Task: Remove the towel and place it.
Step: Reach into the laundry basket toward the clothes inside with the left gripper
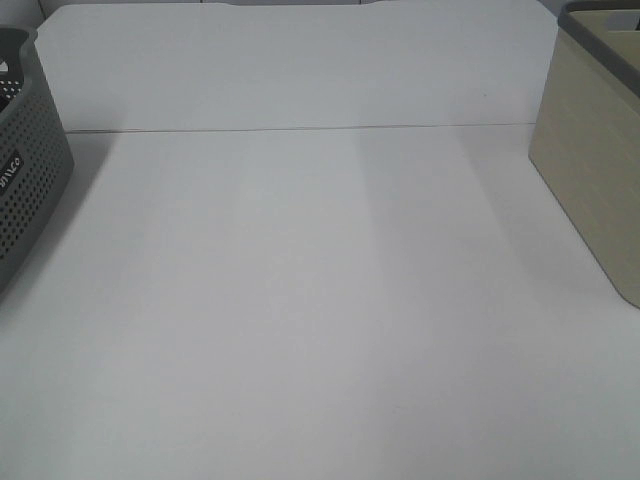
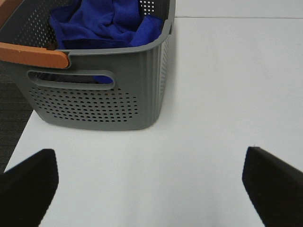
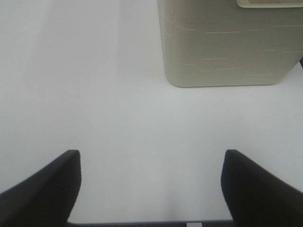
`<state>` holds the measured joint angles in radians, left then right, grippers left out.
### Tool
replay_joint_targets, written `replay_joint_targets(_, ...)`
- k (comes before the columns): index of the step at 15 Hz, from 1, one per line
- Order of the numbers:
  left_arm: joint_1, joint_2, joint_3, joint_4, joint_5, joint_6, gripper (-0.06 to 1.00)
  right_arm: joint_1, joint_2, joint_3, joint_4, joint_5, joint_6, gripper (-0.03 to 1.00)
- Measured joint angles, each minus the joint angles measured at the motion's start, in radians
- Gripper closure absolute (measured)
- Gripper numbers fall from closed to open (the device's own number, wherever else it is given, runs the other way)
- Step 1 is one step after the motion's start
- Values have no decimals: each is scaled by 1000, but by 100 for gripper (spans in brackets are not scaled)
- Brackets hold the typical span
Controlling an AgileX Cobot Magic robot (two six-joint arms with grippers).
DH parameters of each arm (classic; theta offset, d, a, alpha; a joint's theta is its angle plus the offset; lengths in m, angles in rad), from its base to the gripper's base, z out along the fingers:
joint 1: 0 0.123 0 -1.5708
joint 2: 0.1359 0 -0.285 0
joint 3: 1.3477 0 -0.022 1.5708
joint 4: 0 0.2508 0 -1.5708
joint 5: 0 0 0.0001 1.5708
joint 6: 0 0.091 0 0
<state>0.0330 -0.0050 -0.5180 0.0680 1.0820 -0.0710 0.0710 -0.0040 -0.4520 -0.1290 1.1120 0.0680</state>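
Note:
The royal-blue towel (image 2: 102,23) lies crumpled inside the grey perforated basket (image 2: 102,101), which has an orange handle (image 2: 33,55). The same grey basket (image 1: 25,160) stands at the left edge of the exterior high view, where the towel is hidden. My left gripper (image 2: 149,187) is open above the white table, short of the basket, holding nothing. My right gripper (image 3: 151,189) is open too, over bare table, facing the beige basket (image 3: 222,42). Neither gripper shows in the exterior high view.
The beige basket (image 1: 595,160) stands at the right edge of the white table (image 1: 320,300). A seam (image 1: 300,129) runs across the table toward the back. Dark floor (image 2: 12,113) shows past the table edge beside the grey basket.

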Motion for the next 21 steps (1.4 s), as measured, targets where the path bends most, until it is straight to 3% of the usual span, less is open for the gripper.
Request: replay_joint_targets(21,0,0,0,1,0,1,-4,0,0,0,0,0,0,17)
